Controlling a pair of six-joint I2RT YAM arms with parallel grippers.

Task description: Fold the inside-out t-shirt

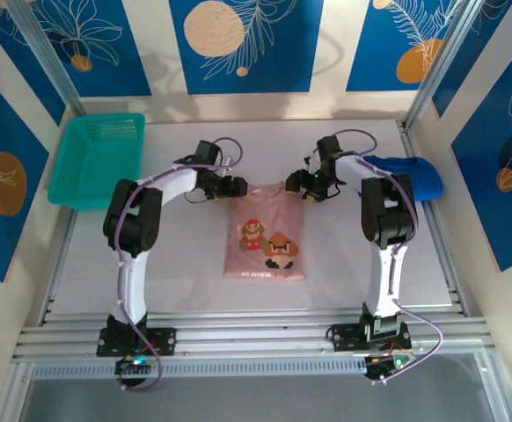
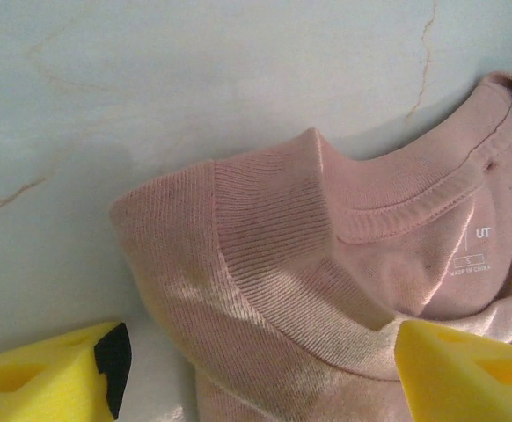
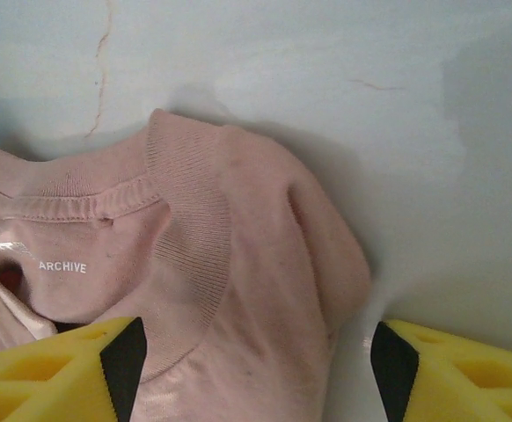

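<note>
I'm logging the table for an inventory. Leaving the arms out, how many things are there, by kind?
Garments: 2, the pink t-shirt and the blue garment
Baskets: 1, the teal basket
Total: 3

I count one pink t-shirt [image 1: 265, 237], with two printed figures [image 1: 254, 233] on it. I see one teal basket [image 1: 98, 163], one blue cloth [image 1: 419, 176] and one table [image 1: 150, 281]. I have two arms, the left arm [image 1: 137, 220] and the right arm [image 1: 386, 215], and two grippers, the left gripper [image 1: 238, 187] and the right gripper [image 1: 307, 186], each with two yellow fingers [image 2: 45, 382].
</note>
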